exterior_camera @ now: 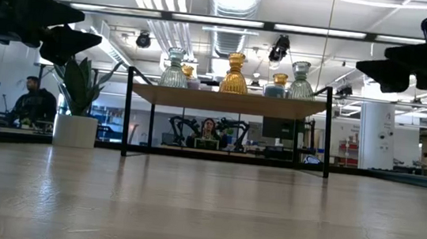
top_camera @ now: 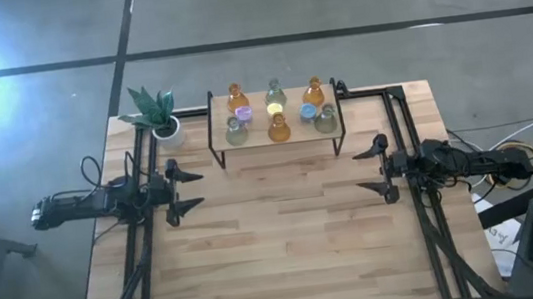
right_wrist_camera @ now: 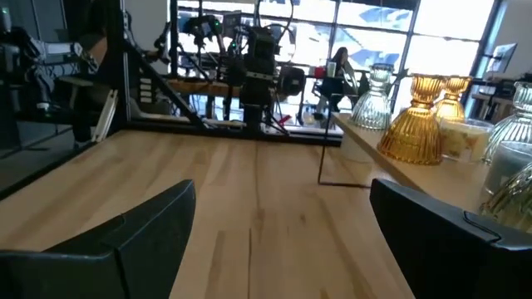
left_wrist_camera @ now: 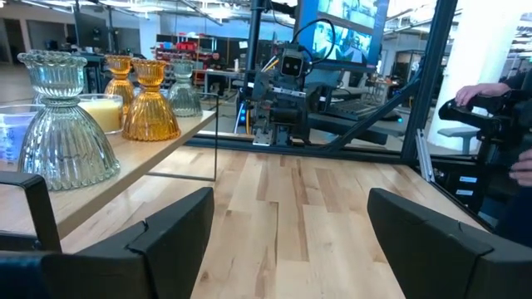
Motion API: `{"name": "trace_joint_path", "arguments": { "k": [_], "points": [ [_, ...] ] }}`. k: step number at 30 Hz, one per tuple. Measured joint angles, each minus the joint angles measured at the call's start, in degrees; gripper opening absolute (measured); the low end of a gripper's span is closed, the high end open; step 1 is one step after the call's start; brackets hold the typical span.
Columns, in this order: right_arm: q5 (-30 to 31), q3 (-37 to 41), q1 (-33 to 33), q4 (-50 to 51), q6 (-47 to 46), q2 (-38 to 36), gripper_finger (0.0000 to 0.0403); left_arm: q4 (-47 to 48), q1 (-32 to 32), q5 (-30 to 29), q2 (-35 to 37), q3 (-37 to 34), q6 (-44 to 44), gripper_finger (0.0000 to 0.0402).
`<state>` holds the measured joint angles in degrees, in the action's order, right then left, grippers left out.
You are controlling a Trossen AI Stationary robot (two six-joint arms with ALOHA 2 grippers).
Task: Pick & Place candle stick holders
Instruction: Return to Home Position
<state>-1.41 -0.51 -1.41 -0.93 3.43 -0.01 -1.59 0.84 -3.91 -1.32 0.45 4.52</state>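
Note:
Several small glass candle stick holders in amber, grey-green, purple, yellow and blue stand on their bases on a low wooden shelf with black legs at the table's far middle. They also show in the low view, the left wrist view and the right wrist view. My left gripper is open and empty at the table's left, near of the shelf. My right gripper is open and empty at the table's right, facing the left one.
A green plant in a white pot stands at the far left beside the shelf. Black frame rails run along both sides of the table. Bare wooden tabletop lies between the grippers and toward the near edge. People show in the room beyond.

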Motion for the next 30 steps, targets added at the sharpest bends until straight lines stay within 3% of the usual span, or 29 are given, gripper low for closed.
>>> {"name": "trace_joint_path", "arguments": {
  "k": [30],
  "points": [
    [-0.01, 0.0, -0.02, 0.26, -0.37, 1.64, 0.0357, -0.06, 0.0, -0.03, 0.0, 0.0, 0.01, 0.0323]
  ]
}}
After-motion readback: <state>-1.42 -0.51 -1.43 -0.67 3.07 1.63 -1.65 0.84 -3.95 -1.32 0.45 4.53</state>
